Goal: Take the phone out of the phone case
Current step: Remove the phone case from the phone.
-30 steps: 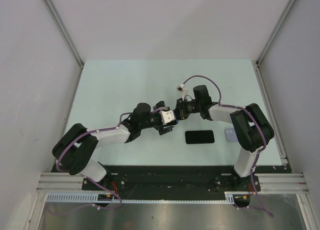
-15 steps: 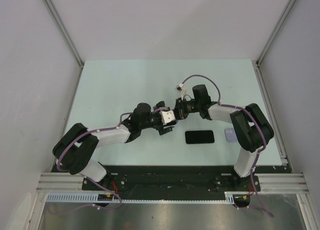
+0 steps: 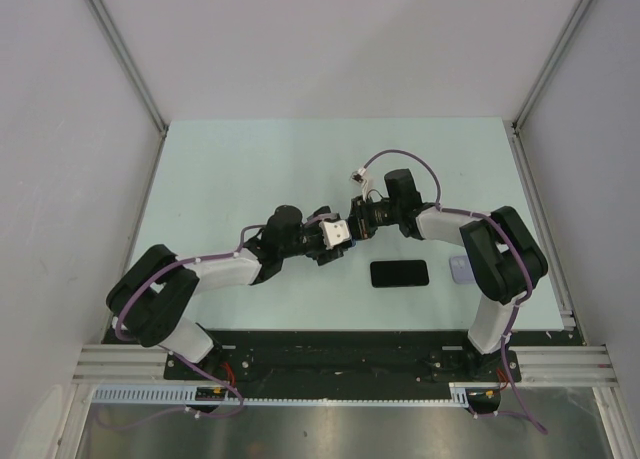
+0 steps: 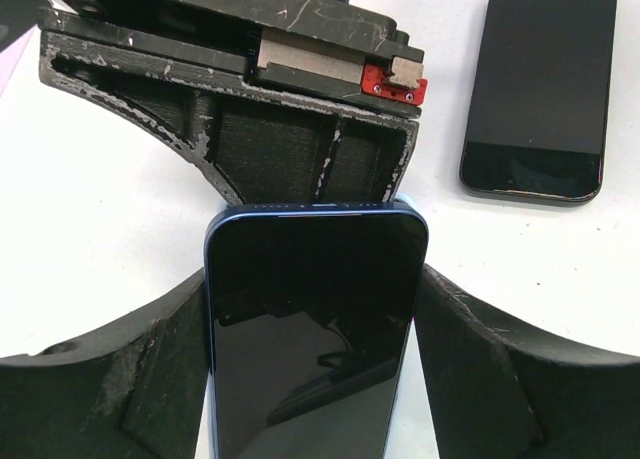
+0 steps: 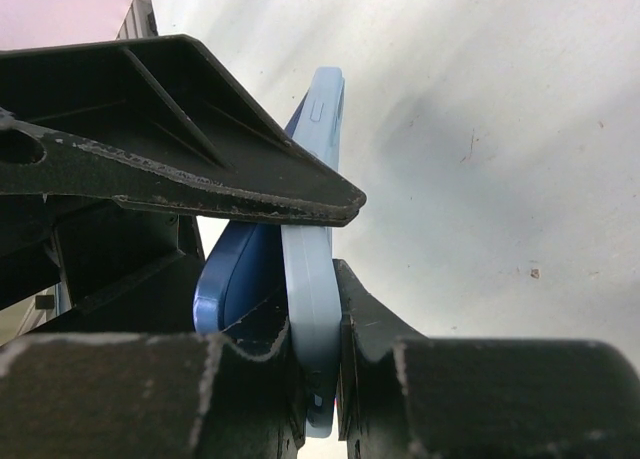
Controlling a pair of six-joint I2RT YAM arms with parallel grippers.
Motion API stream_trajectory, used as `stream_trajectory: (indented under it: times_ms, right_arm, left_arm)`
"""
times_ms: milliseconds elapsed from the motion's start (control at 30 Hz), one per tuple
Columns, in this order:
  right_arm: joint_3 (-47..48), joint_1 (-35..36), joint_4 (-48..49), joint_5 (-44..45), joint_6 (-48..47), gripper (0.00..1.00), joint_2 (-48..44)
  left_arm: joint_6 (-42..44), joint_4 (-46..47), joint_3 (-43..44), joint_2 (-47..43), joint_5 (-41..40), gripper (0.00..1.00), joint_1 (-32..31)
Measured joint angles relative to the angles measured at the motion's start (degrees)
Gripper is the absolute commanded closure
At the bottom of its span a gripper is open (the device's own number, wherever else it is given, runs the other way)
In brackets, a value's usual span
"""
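A dark blue phone (image 4: pixel 315 329), screen up, stands between the fingers of my left gripper (image 4: pixel 315 364), which press against its two long edges. My right gripper (image 5: pixel 315 309) is shut on the light blue phone case (image 5: pixel 318 269), pinching one end of it. In the right wrist view the phone (image 5: pixel 232 274) has peeled away from the case on the left side, with a gap between them. From above, the left gripper (image 3: pixel 338 241) and the right gripper (image 3: pixel 357 225) meet over the table's middle, and they hide the phone and case.
A second, black phone (image 3: pixel 399 273) lies flat on the table just in front of the grippers, also at the top right of the left wrist view (image 4: pixel 540 89). A small pale blue item (image 3: pixel 460 269) lies beside the right arm. Grey walls enclose the table.
The left gripper's jaws have narrowed from wide open onto the phone's edges. Neither arm has moved noticeably, and the right gripper keeps its pinch on the case.
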Motion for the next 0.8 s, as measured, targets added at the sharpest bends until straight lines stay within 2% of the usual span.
stream_trajectory:
  times_ms: [167, 200, 300, 500, 600, 800]
  right_arm:
    - [0.0, 0.0, -0.2, 0.2, -0.3, 1.00, 0.0]
    - [0.0, 0.0, -0.3, 0.3, -0.4, 1.00, 0.0]
    - [0.1, 0.0, -0.5, 0.5, -0.7, 1.00, 0.0]
    - [0.3, -0.1, -0.9, 0.7, -0.8, 1.00, 0.4]
    - [0.3, -0.1, -1.0, 0.7, -0.8, 1.00, 0.6]
    - [0.5, -0.1, -1.2, 0.7, -0.8, 1.00, 0.8]
  left_arm:
    - [-0.2, 0.0, 0.0, 0.0, 0.0, 0.62, 0.0]
    - [-0.3, 0.0, 0.0, 0.0, 0.0, 0.69, 0.0]
    - [-0.3, -0.2, 0.0, 0.0, 0.0, 0.80, 0.0]
    - [-0.7, -0.6, 0.0, 0.0, -0.1, 0.96, 0.0]
    - [-1.2, -0.8, 0.0, 0.0, -0.1, 1.00, 0.0]
    - [-3.8, -0.7, 0.0, 0.0, 0.7, 1.00, 0.9]
